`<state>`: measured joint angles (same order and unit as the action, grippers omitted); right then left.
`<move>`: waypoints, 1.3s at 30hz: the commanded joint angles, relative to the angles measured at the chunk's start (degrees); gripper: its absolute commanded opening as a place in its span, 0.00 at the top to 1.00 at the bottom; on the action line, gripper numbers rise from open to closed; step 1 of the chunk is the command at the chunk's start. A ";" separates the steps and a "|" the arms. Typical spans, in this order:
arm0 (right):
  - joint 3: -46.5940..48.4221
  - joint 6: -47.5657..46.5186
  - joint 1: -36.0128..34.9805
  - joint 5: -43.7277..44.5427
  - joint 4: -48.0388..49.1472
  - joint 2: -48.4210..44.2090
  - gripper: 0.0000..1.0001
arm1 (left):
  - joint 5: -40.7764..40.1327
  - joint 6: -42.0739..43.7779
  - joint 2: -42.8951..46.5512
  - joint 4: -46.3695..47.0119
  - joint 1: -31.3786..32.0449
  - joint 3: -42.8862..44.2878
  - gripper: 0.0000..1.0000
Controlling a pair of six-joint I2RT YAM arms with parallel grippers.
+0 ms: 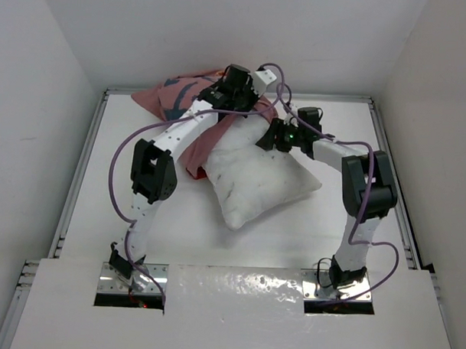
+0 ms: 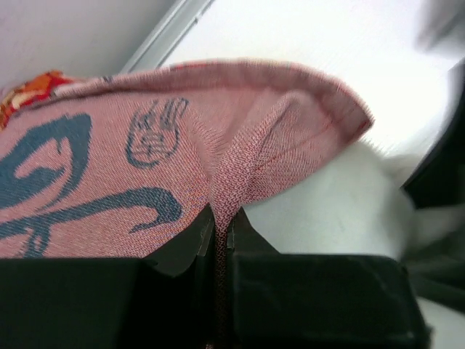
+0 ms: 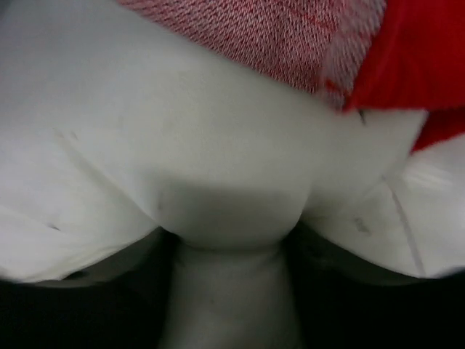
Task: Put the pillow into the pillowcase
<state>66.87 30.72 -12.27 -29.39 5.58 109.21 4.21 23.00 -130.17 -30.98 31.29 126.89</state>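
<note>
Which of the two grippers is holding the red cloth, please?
The left gripper: it pinches a pink inner fold of the pillowcase, whereas the right gripper is still closing on the white pillow.

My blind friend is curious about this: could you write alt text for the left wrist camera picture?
The black left gripper pinches a fold of the pillowcase. The cloth's faded pink side with dark blue print fills most of the view. The white pillow lies blurred at right, with the white table beyond.

No legible txt — pillowcase shows drawings only.
</note>
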 commanded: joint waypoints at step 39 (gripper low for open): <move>-12.37 -7.40 -12.78 45.40 22.74 -14.00 0.01 | 46.44 10.33 15.03 -30.04 -6.93 -2.70 0.01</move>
<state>54.83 36.34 -25.78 22.26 32.71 102.96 49.12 42.33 -120.79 -62.98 27.70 123.74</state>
